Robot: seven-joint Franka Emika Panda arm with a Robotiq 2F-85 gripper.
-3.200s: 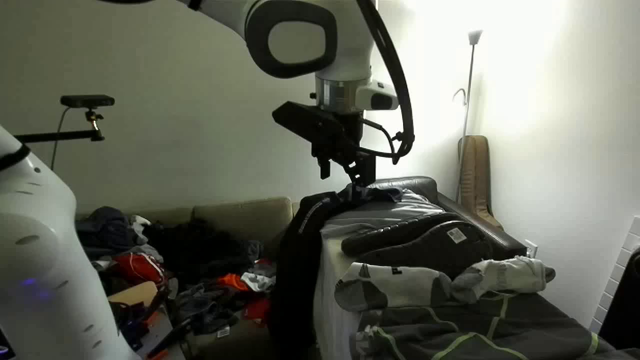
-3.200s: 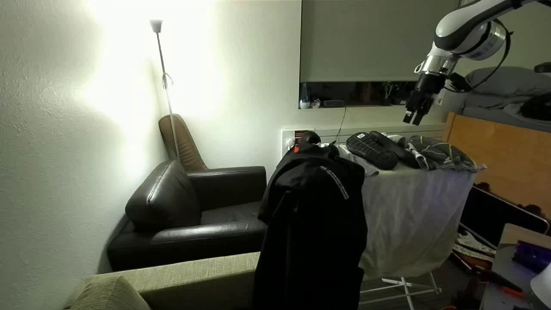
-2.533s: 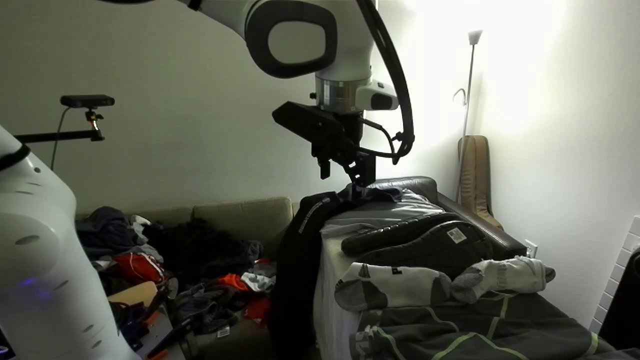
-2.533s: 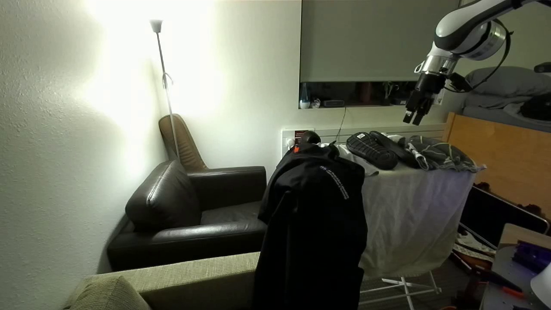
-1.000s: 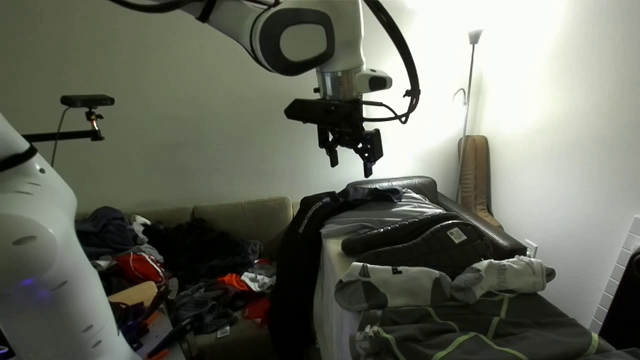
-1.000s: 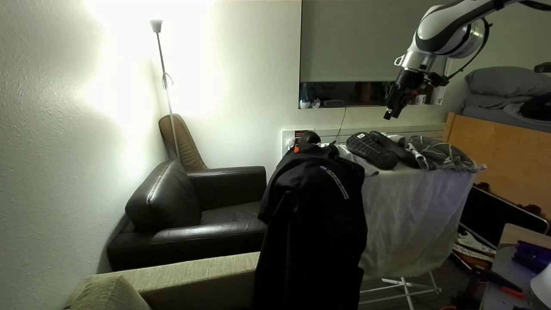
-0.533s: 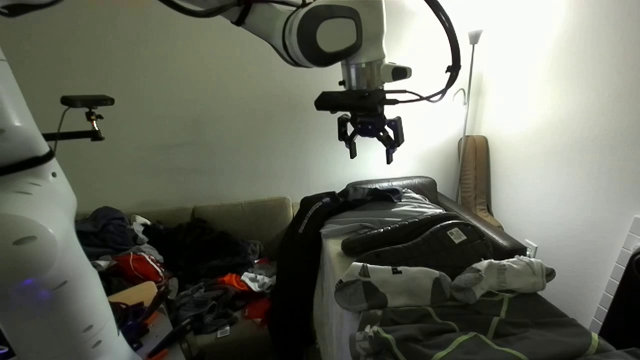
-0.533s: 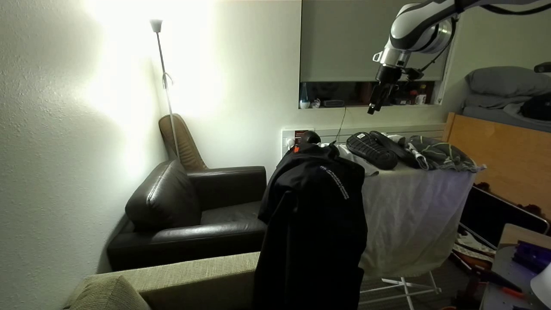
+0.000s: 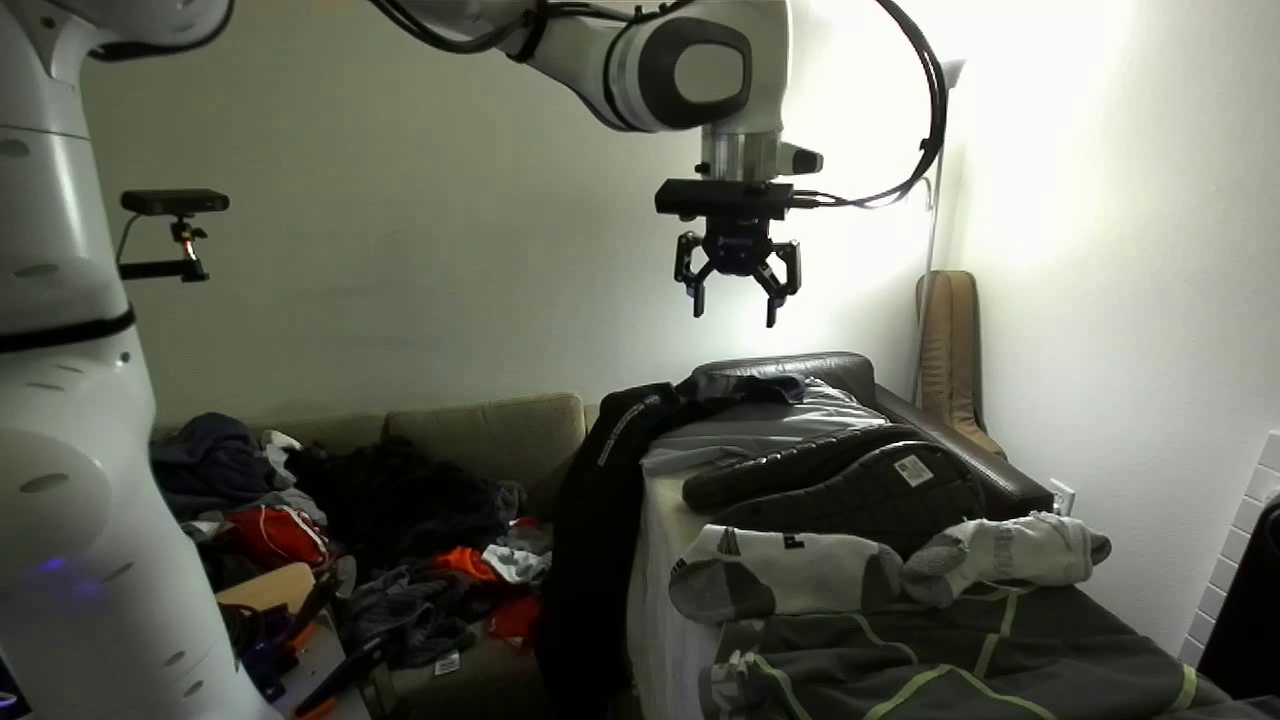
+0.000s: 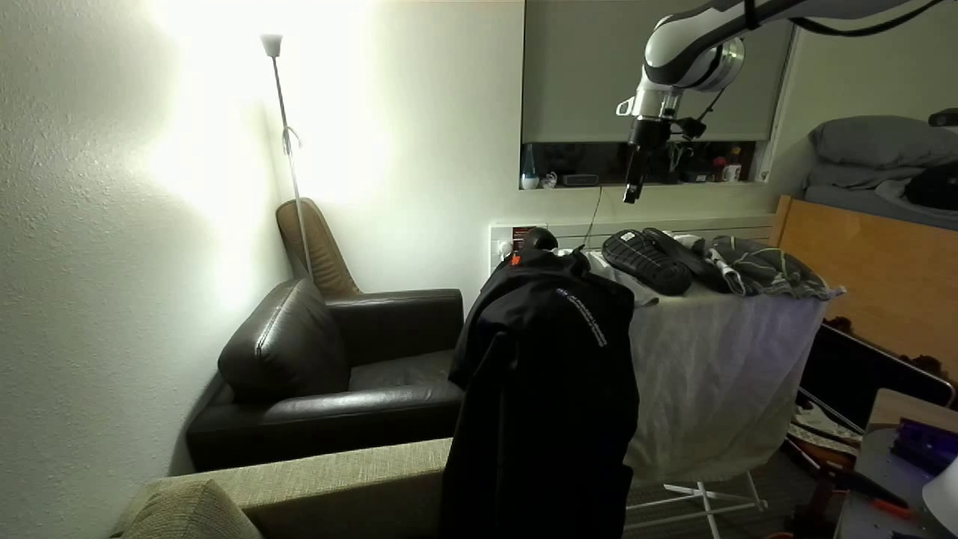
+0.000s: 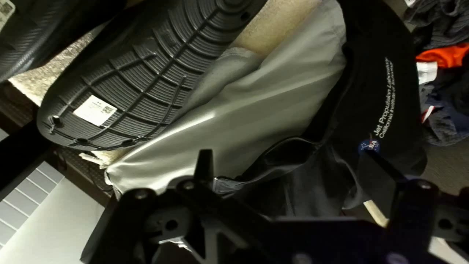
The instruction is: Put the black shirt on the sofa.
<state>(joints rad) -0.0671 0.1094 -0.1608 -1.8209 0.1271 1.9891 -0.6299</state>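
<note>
An olive-grey upholstered sofa (image 9: 485, 440) is bearing heaped black, red and white clothes (image 9: 400, 500). Near it, a pale cloth-covered surface (image 10: 718, 382) is carrying a limp black fabric shirt (image 10: 554, 397), hanging over one end. A black jointed gripper (image 9: 735, 319) is hovering above, fingers standing wide apart. Black ribbed-soled shoes (image 10: 647, 263) and grey-and-white socks (image 9: 800, 570) are lying farther along.
</note>
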